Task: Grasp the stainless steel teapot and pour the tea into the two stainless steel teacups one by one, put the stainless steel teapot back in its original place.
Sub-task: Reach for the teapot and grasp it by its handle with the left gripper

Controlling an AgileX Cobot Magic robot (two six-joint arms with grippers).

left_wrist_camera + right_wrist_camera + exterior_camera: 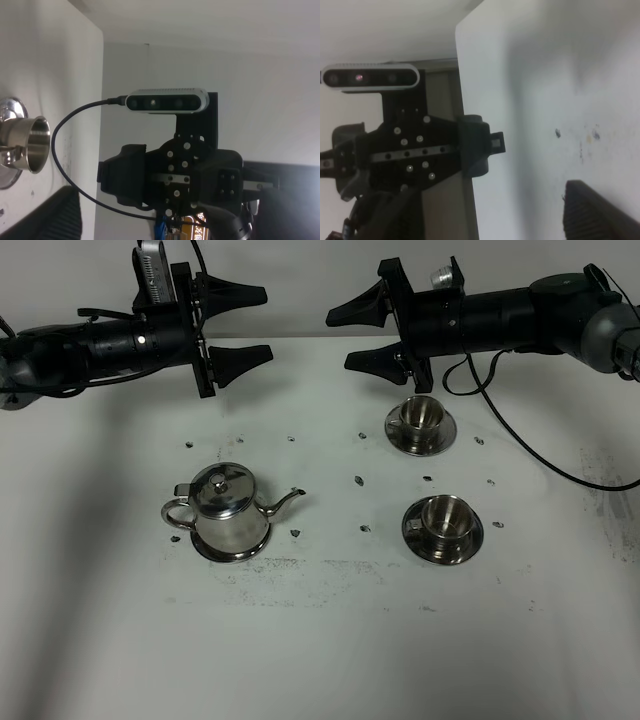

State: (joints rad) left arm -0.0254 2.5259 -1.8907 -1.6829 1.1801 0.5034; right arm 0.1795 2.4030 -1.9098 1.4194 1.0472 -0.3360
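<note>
The stainless steel teapot (225,503) stands upright on its flat saucer, the original place (213,552), left of centre, spout pointing right. The two stainless steel teacups sit on their saucers at the right, one farther back (419,414) and one nearer (446,514). My left gripper (266,322) hovers open and empty at the back, well behind the teapot. Opposite it, my right gripper (338,338) is open and empty, behind the far cup. The left wrist view shows one teacup (27,145) and two dark fingertips (45,215). Two fingertips appear in the right wrist view.
The white table (320,650) carries small dark specks around the teapot and cups. A black cable (520,445) from the right arm loops over the table's right side. Each wrist view shows the other arm's camera (167,101) (370,78).
</note>
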